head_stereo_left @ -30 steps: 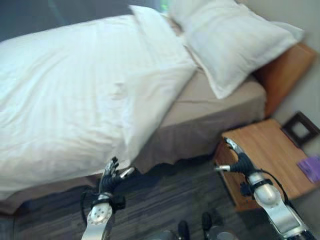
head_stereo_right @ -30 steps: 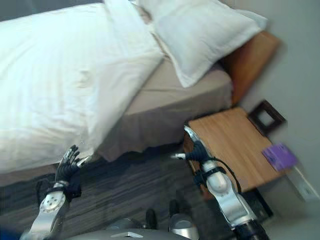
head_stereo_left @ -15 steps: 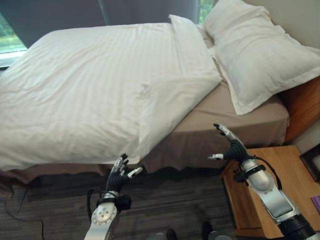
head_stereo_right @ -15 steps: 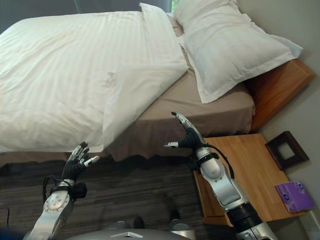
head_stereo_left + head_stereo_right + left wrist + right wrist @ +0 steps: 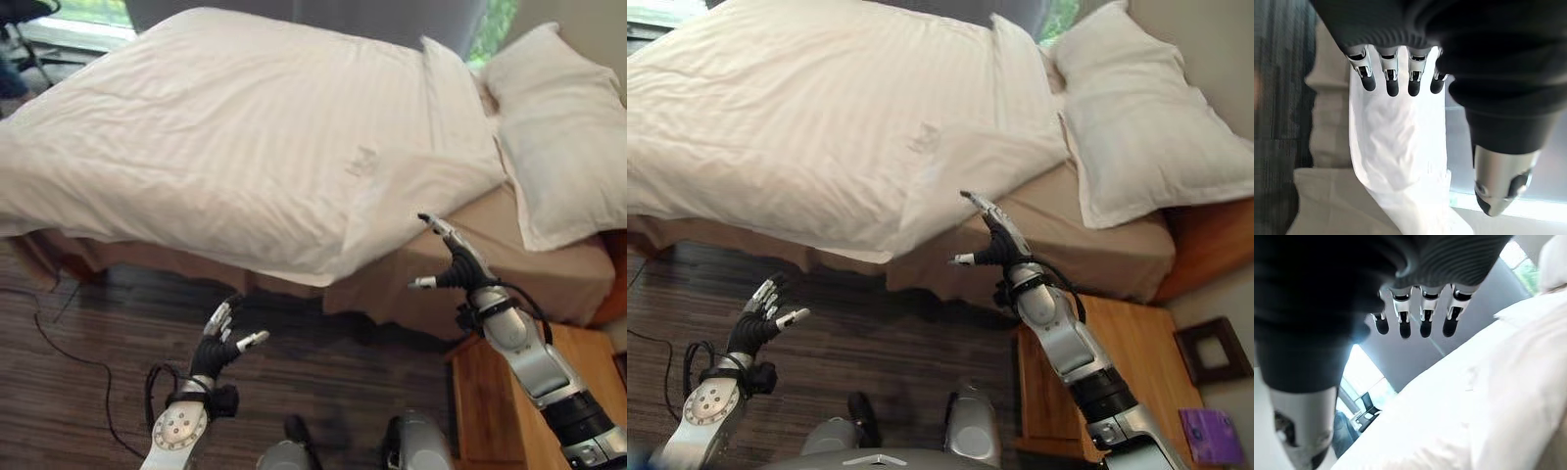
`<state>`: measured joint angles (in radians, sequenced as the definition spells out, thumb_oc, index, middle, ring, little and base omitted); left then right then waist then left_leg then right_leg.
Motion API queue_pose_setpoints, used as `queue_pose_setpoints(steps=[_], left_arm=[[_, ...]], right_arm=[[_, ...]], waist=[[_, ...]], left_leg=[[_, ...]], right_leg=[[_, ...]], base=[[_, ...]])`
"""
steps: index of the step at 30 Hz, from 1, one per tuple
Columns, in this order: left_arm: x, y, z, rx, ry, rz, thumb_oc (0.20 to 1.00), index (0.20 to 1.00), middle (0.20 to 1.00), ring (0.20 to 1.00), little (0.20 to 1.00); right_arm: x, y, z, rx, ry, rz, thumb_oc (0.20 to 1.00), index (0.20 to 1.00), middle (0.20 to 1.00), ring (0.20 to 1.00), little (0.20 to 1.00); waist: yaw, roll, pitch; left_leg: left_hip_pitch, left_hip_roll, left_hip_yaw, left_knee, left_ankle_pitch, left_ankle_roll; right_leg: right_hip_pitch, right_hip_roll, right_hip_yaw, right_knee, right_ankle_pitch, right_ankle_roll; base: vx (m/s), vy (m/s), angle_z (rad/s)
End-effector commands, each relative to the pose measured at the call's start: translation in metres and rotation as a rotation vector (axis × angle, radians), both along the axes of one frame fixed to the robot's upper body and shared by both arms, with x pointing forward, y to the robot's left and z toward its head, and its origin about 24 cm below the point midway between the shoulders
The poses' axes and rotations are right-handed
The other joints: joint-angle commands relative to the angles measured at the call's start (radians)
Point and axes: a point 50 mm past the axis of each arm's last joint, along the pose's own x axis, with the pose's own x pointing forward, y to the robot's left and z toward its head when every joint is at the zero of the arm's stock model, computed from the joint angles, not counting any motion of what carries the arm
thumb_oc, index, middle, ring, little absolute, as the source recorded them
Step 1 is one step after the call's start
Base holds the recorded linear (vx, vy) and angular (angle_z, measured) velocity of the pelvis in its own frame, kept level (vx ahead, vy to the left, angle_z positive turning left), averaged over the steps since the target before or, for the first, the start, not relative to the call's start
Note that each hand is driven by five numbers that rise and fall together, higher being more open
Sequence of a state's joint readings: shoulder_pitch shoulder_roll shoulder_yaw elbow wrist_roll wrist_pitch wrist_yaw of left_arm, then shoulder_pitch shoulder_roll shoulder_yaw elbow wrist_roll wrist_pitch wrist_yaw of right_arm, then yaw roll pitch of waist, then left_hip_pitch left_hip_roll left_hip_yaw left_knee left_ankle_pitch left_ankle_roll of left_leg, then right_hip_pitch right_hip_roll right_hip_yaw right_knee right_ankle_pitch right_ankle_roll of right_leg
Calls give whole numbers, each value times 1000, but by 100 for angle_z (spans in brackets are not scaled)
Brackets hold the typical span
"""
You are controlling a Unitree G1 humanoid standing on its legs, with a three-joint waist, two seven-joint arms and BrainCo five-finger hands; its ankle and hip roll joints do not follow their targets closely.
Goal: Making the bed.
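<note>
Swinging left along the bedside over the last half-second, the robot's view now takes in more of the foot of the bed, while its right arm has lifted closer to the turned-back corner. A white striped duvet covers most of the bed, lying fairly smooth but askew, its near edge overhanging the side. At the head end a corner of the duvet is folded back on itself, leaving a stretch of taupe fitted sheet bare. A large white pillow lies on that sheet by the wooden headboard, slightly crooked. Beside the bed stands a wooden nightstand, close up against its side.

The right hand hovers just in front of the mattress side below the folded corner, fingers spread and straight, thumb out, touching nothing. The left hand hangs lower over the dark floor, likewise spread wide and empty, clear of the duvet's hanging edge.

By the look of it, the job is under way but unfinished: the folded corner wants drawing up towards the pillow, the overhang evening out, the pillow squaring.
</note>
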<state>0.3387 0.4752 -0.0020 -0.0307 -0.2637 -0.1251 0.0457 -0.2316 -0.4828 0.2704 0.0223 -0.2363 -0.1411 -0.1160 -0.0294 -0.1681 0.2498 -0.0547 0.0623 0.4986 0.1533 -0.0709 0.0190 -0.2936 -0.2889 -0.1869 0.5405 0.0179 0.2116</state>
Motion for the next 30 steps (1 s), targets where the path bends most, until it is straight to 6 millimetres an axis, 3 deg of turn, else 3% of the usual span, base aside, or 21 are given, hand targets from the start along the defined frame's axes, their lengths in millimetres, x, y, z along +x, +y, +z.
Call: queue_pose_setpoints(steps=[1,2,5,6,7,8,14,15,16,17,19,20,23,25,28,30], left_arm=[[5,-11,10,-48,-78,-53,1000,1000,1000,1000,1000],[3,-9,2,-54,-44,-47,1000,1000,1000,1000,1000],[1,-7,-4,-60,-20,-35,1000,1000,1000,1000,1000],[2,-6,-3,-59,-24,-45,1000,1000,1000,1000,1000],[2,-6,-3,-53,-19,-50,1000,1000,1000,1000,1000],[0,-8,-10,-66,-2,-39,1000,1000,1000,1000,1000],[2,-13,-19,-101,16,-32,1000,1000,1000,1000,1000],[25,-6,-9,-105,-34,15,1000,1000,1000,1000,1000],[42,-23,-8,-92,-57,1,1000,1000,1000,1000,1000],[46,-25,-4,-70,-73,-25,1000,1000,1000,1000,1000],[45,-23,-3,-85,-80,-14,1000,1000,1000,1000,1000],[44,-25,-4,-124,-85,2,1000,1000,1000,1000,1000],[42,-24,-5,-129,-80,9,1000,1000,1000,1000,1000],[41,-23,-7,-128,-72,18,1000,1000,1000,1000,1000],[38,-21,-11,-126,-55,43,1000,1000,1000,1000,1000],[36,-18,-14,-124,-45,69,1000,1000,1000,1000,1000]], right_arm=[[11,-15,29,32,-101,-34,1000,1000,1000,1000,1000],[15,-18,22,44,-59,-52,1000,1000,1000,1000,1000],[19,-22,18,34,-36,-77,1000,1000,1000,1000,1000],[19,-27,18,16,-31,-85,1000,1000,1000,1000,1000],[19,-29,13,6,-7,-93,1000,1000,1000,1000,1000],[22,-38,2,13,57,-129,1000,1000,1000,1000,1000],[22,-50,4,-14,64,-144,1000,1000,1000,1000,1000],[22,-43,8,12,61,-108,1000,1000,1000,1000,1000],[20,-38,2,17,73,-113,1000,1000,1000,1000,1000],[17,-39,-4,-24,71,-123,1000,1000,1000,1000,1000],[16,-38,-4,-31,63,-122,1000,1000,1000,1000,1000],[16,-37,0,-40,44,-117,1000,1000,1000,1000,1000],[14,-33,4,-37,18,-104,1000,1000,1000,1000,1000],[11,-29,8,-22,-9,-87,1000,1000,1000,1000,1000],[8,-21,13,-2,-37,-61,1000,1000,1000,1000,1000],[8,-14,16,23,-52,-38,1000,1000,1000,1000,1000]], waist=[[-28,70,-8],[-27,65,-9],[-18,65,-4],[-22,51,-10],[-22,42,-15],[-24,53,-20],[-47,95,-19],[-82,107,-31],[-91,106,-23],[-84,114,-9],[-83,115,-3],[-79,106,8],[-75,104,16],[-72,99,16],[-56,100,18],[-26,97,25]], left_leg=[[169,85,-50,-228,-5,-36],[182,100,-55,-228,-11,-55],[208,116,-50,-228,-27,-70],[219,110,-53,-221,-39,-75],[224,107,-44,-213,-41,-83],[233,127,-37,-196,-39,-104],[226,184,-19,-140,-38,-142],[235,198,-11,-114,-50,-158],[227,211,-9,-74,-52,-167],[206,242,-26,12,-22,-185],[194,260,-38,52,-3,-193],[173,271,-34,85,49,-186],[149,246,-48,71,27,-168],[125,214,-53,38,-16,-148],[78,183,-76,-28,2,-141],[32,155,-145,-60,28,-141]], right_leg=[[214,83,-54,-423,-116,-83],[183,62,-42,-491,-66,-69],[169,36,-76,-528,-38,-61],[183,30,-84,-558,-29,-58],[189,27,-91,-576,-13,-59],[214,40,-107,-609,21,-64],[240,87,-106,-619,-12,-90],[252,102,-85,-621,-37,-90],[263,112,-84,-621,-49,-102],[289,133,-86,-623,-75,-127],[304,146,-90,-624,-87,-142],[321,155,-100,-627,-92,-162],[334,155,-104,-626,-99,-163],[341,150,-108,-625,-102,-157],[356,152,-100,-626,-111,-146],[375,161,-79,-628,-126,-146]], base=[[529,-489,50],[409,-400,21],[235,-206,26],[206,-272,-8],[382,-431,-13],[386,-478,-11],[179,-195,-17],[246,-133,-25],[301,-192,-17],[164,-196,-26],[124,-183,-31],[87,-155,-30],[101,-55,-4],[101,14,6],[108,57,21],[124,55,6]])
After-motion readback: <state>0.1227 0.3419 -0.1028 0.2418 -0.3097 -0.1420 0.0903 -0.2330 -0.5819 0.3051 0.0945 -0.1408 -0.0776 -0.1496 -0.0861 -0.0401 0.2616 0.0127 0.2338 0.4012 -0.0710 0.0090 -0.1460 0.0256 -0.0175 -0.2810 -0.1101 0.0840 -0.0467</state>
